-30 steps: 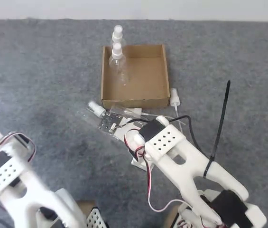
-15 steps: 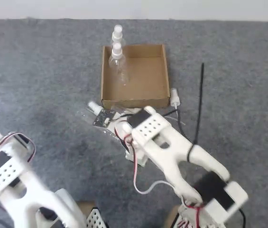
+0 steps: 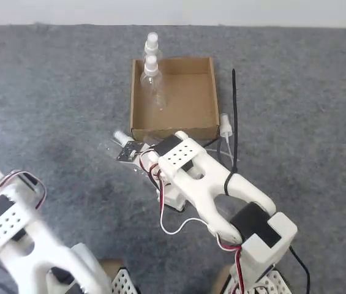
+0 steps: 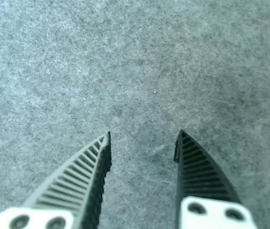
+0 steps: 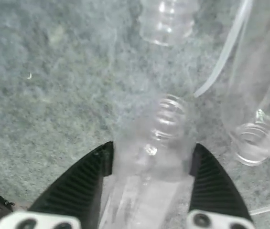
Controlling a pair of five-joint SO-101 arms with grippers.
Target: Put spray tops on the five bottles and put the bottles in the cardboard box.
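While two capped bottles (image 3: pixel 152 76) are in the box (image 3: pixel 212 98), three uncapped bottles (image 5: pixel 168 119) lie nearby.

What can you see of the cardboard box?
The box is brown cardboard, shallow, roughly square, open-topped, flat on the grey table toward its far middle. Two clear bottles, capped, are inside by the left wall; the remaining floor is bare. A loose spray top lies just off its near right corner.
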